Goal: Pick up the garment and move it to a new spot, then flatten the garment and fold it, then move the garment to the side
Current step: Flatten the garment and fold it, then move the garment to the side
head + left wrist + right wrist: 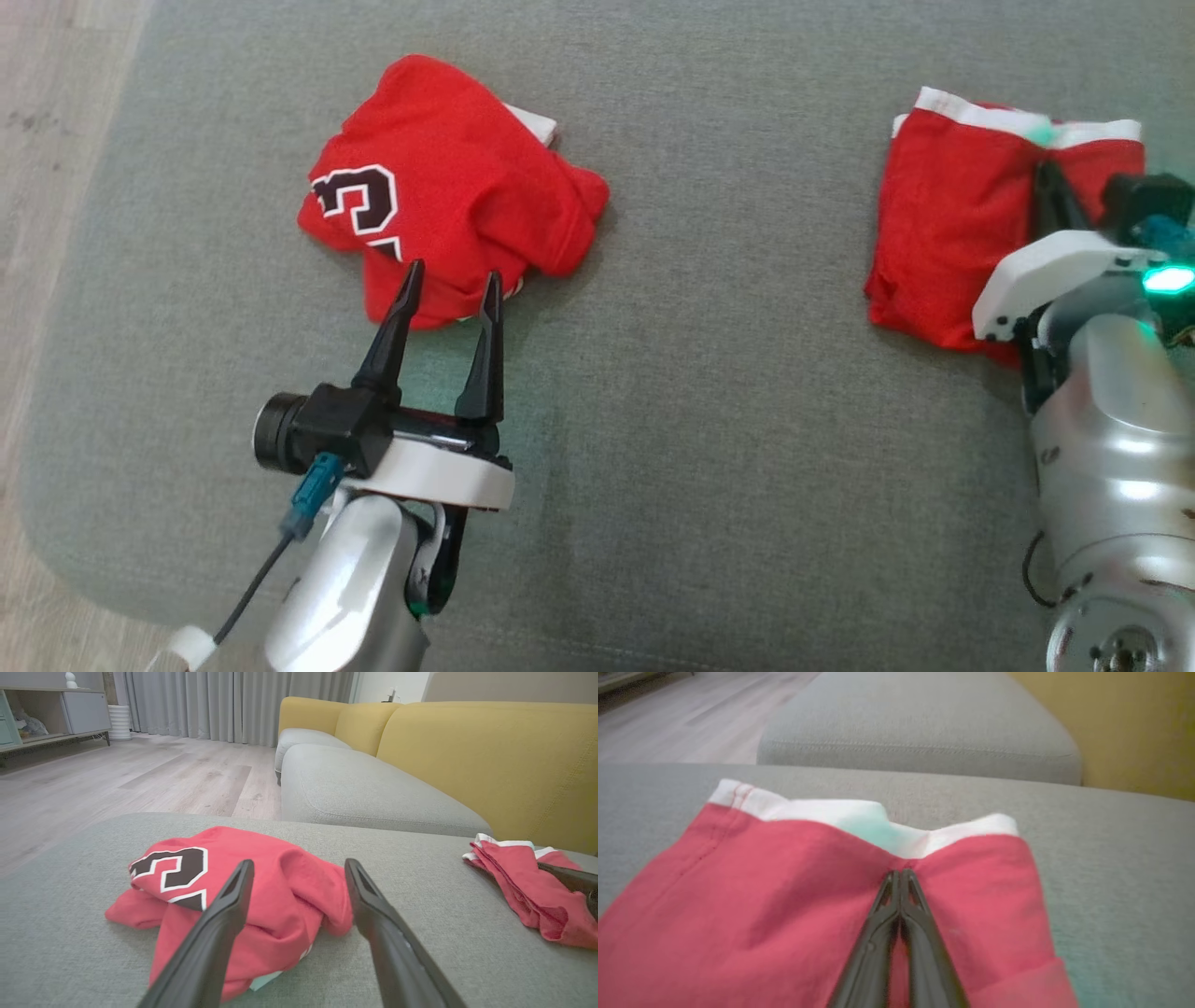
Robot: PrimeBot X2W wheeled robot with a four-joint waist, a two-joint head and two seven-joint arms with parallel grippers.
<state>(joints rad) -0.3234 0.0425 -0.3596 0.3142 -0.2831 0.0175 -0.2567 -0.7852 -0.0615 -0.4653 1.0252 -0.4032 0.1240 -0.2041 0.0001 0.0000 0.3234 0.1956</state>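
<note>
On the grey cushion (700, 420), left side of the head view, the red jersey (448, 187) sits in a crumpled heap. Its long axis runs roughly left-right w/ a rounded lobe poking out to the right, and the black-and-white "3" (359, 201) is on the left end, lying sideways. A bit of white trim peeks out at the far edge. The fabric looks soft and matte, w/ lots of folds.

The left gripper (453, 275) is at the near edge of the heap w/ fingers spread wide and nothing between them. In the left wrist view the left tip is over the middle of the lump and the right tip is at its right edge.

Over on the right, well apart from it, are the red shorts (952, 233). They lie flatter, approx rectangular, w/ the white hem (808, 809) pointing away from the robot. The right gripper (899, 873) rests on top, fingers pressed fully together, tips just short of the hem where the cloth puckers. Can't tell if any fabric is actually pinched, tbh.

The cushion is a coarse woven grey w/ rounded corners. Behind it there's a yellow sofa back (490, 756) and a pale wood floor (117, 779).
</note>
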